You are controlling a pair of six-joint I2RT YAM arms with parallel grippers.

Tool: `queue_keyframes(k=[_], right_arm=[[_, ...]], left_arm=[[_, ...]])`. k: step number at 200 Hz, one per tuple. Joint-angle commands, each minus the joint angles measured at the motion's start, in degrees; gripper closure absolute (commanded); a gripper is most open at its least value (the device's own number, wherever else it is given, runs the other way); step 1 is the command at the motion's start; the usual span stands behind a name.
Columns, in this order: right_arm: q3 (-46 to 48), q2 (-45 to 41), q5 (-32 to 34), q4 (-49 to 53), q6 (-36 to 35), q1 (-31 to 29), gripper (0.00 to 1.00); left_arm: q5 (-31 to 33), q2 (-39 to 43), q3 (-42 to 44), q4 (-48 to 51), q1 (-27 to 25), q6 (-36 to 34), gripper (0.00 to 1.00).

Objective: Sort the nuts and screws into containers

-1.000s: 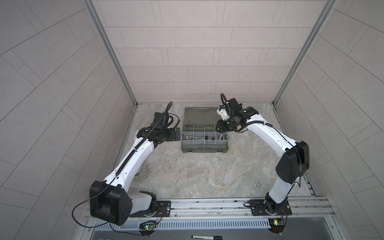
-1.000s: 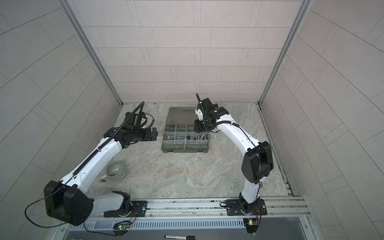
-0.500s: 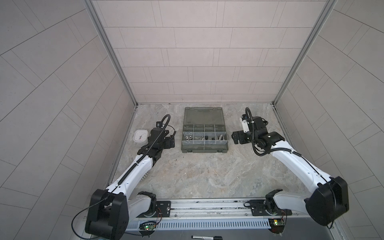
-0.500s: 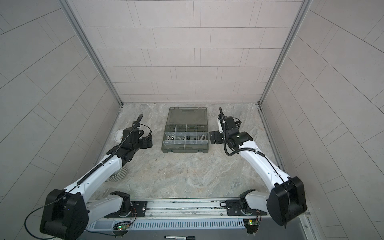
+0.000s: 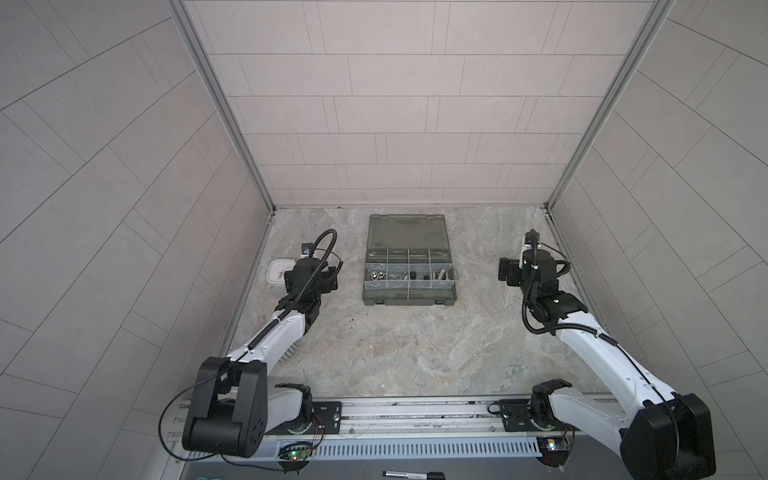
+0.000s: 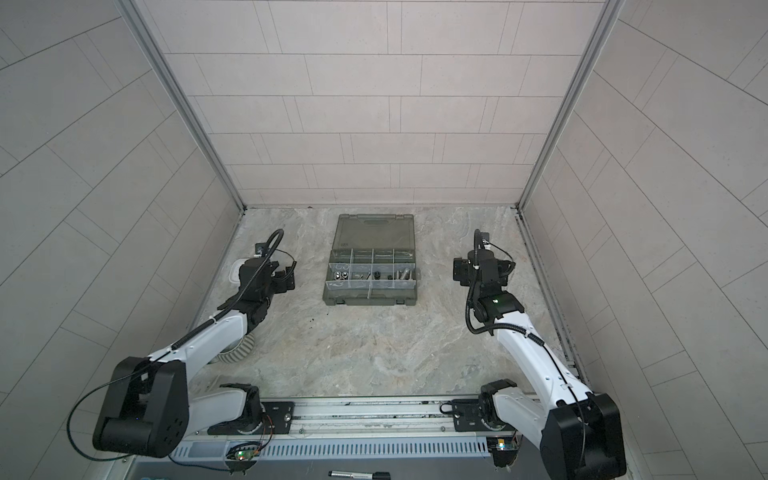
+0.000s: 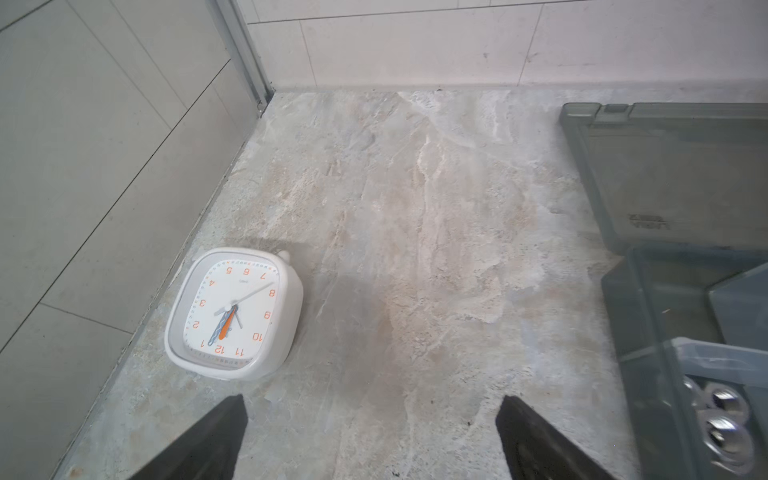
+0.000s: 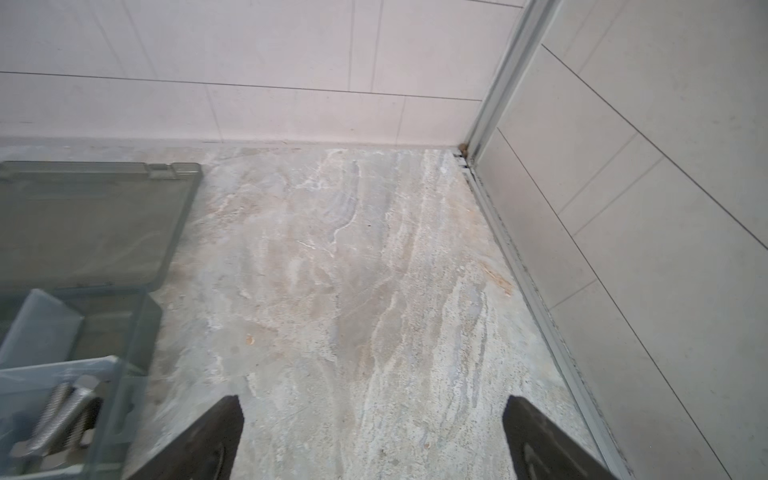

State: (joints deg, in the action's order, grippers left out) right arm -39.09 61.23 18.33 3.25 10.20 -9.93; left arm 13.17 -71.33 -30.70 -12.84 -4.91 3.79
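Note:
The open grey-green organizer case point(image 5: 409, 297) point(image 6: 370, 300) lies mid-table, its lid flat toward the back wall. Its containers point(image 5: 408, 275) hold silver nuts point(image 5: 376, 275) point(image 7: 725, 419) at the left end, black nuts point(image 5: 413, 275) in the middle, and thick hex-head screws point(image 5: 440, 274) point(image 8: 58, 415) at the right end. My left gripper point(image 5: 309, 272) point(image 7: 374, 405) hovers open and empty over bare table left of the case. My right gripper point(image 5: 534, 266) point(image 8: 374, 405) hovers open and empty right of the case.
A white square clock point(image 5: 277, 272) point(image 7: 235, 313) lies by the left wall, close to my left gripper. A ribbed grey mug point(image 6: 237, 351) lies partly hidden under the left arm. A black marker pen point(image 5: 411, 473) rests in front of the base rail.
My right gripper has opened, left the case's right end and drawn back to the right. My left arm has pulled back from the case toward the left wall, still open.

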Motion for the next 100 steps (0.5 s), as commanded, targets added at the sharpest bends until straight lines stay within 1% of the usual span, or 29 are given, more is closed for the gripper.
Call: queue_keyframes(k=[1,21,35,43,51,59,70,80,87,100], right_arm=[[3.1,2.9,1.8,-9.7,-0.7,0.1,0.01],[7.9,5.8,-2.7,-16.6,-3.3,0.3,0.01],[11.5,7.3,-3.4,-23.6,-3.3,0.9,0.01],[12.7,8.3,-4.0,-26.5,-3.8,1.9,0.01],[13.9,9.2,-4.5,-29.9,-2.8,3.6,0.01],[15.3,10.3,-6.3,-33.8,-1.7,5.5,0.01],[15.8,11.4,-5.6,-35.2,-1.5,6.6,0.01],[16.6,12.2,-6.5,-37.2,-3.2,7.3,0.01],[17.4,12.7,-6.6,-39.0,-4.7,7.6,0.01],[18.5,13.9,-5.5,-41.7,-5.0,8.6,0.01]], left_arm=[[0.5,-1.8,2.4,-8.3,1.9,-0.5,0.00],[-1.3,-4.5,4.9,-16.9,2.8,-0.6,0.00],[-1.3,-7.7,5.0,-21.4,3.0,-0.3,0.00],[-1.6,-9.7,4.7,-23.6,3.0,-0.3,0.00],[-1.9,-11.6,4.7,-26.2,3.0,-0.5,0.00],[-2.2,-13.1,4.7,-27.9,3.0,-1.2,0.00],[-2.2,-15.1,4.6,-29.9,3.1,-1.2,0.00],[-2.5,-16.8,4.5,-30.7,3.2,-1.3,0.00],[-3.4,-17.7,5.0,-33.0,3.1,-2.3,0.00],[-5.4,-18.1,5.8,-34.3,3.1,-3.0,0.00]])
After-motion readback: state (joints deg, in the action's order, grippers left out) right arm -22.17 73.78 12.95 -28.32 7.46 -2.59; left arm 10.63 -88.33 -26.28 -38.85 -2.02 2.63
